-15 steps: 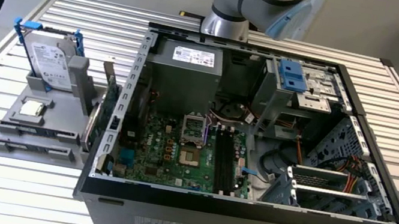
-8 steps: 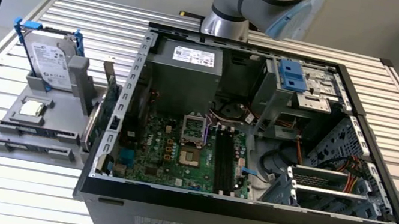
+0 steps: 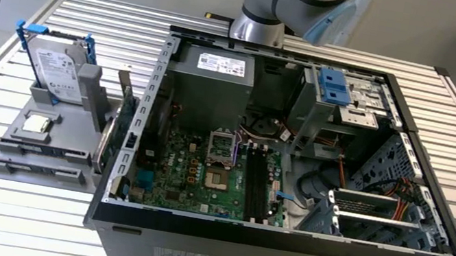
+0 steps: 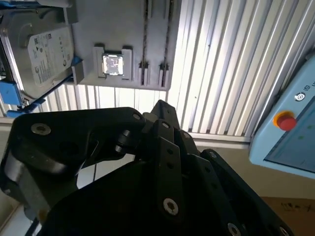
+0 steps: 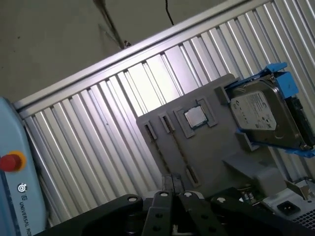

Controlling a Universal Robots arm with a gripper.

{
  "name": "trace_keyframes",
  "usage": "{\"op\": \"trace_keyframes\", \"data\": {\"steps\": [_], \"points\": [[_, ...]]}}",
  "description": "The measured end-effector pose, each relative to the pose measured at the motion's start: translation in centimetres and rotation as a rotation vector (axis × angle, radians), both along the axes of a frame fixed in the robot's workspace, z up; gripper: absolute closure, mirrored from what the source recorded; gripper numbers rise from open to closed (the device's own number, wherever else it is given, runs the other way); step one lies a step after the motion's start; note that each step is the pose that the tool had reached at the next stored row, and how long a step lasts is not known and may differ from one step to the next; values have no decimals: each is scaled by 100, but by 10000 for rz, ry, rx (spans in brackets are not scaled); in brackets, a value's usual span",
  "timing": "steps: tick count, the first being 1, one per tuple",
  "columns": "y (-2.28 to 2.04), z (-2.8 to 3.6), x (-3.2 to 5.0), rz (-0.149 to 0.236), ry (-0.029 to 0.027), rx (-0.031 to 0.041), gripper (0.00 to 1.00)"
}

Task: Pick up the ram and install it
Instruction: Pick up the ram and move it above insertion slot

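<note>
Exterior view: ram [image 3: 252,182] seemingly seated, lengthwise near-to-far.

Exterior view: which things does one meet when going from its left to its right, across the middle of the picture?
hard drive in its blue frame → green expansion card standing on edge → processor socket → black memory slots → metal drive cage inside the case

1. You are working over a slatted metal table [image 3: 449,137], its ribs running across the exterior view from left to right.
2. An open black computer case [image 3: 281,252] lies on its side on those slats, open face up.
3. Just beside the case, on the exterior view's left, a grey holder plate [image 3: 67,143] rests flat on the table.
</note>
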State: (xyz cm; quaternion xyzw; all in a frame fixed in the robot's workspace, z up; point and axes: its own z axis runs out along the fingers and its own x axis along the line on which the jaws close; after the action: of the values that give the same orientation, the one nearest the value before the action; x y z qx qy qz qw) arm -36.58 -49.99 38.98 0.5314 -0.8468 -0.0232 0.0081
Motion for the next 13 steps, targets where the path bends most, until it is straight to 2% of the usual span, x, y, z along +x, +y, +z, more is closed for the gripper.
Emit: {"op": "trace_keyframes", "data": {"steps": [3,7,8,13], "points": [[5,2,0,247,-156,-2,100],[12,1,0,561,-421,-3,100],[14,0,0,649,-453,0,100],[17,3,-1,1307,-453,14,100]]}}
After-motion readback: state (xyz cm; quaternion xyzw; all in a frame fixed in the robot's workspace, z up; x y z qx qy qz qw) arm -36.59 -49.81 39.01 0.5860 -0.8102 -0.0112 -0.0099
